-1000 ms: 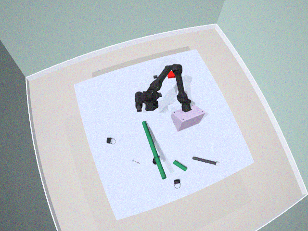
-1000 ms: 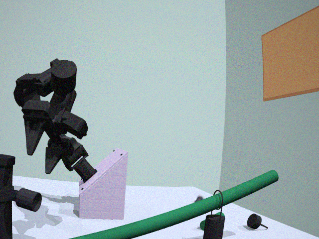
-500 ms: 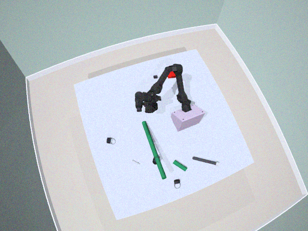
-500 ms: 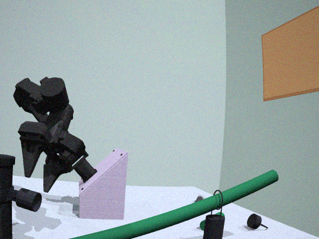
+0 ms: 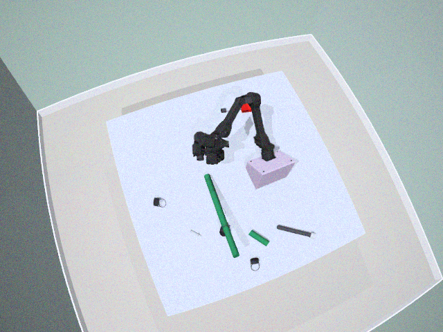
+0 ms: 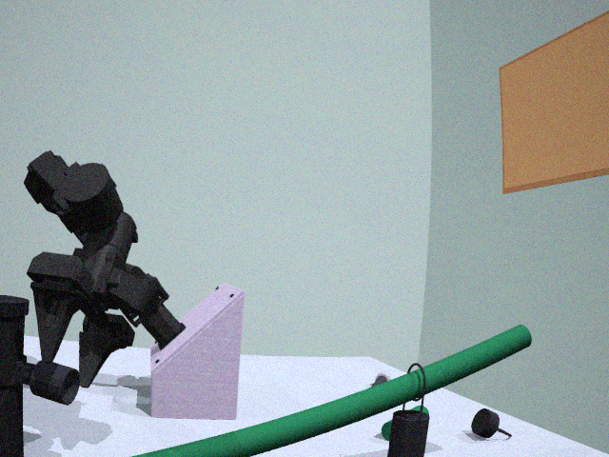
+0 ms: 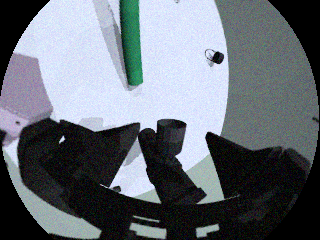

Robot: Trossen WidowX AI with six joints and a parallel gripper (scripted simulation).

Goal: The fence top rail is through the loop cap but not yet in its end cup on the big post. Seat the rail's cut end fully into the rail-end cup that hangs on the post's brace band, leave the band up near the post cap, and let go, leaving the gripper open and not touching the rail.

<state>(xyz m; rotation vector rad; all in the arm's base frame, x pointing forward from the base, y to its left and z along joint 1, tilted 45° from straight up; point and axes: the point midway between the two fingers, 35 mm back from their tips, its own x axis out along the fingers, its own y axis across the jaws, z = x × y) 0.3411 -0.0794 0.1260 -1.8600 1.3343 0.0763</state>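
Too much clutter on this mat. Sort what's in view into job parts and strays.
For the job:
green top rail
loop-cap post
big post
rail-end cup
gripper, open and empty

Lying about:
short green offcut
grey rod
ringed cap
second ringed cap
thin pin

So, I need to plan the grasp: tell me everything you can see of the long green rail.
The long green rail is a smooth, round, straight bar, plain green, with a plastic or painted look. It runs raised above the white mat, passing through a thin wire loop on a short dark post. Its near end is cut flat and stops short of the dark cup on the big post. The open pincer hangs above, apart from it.
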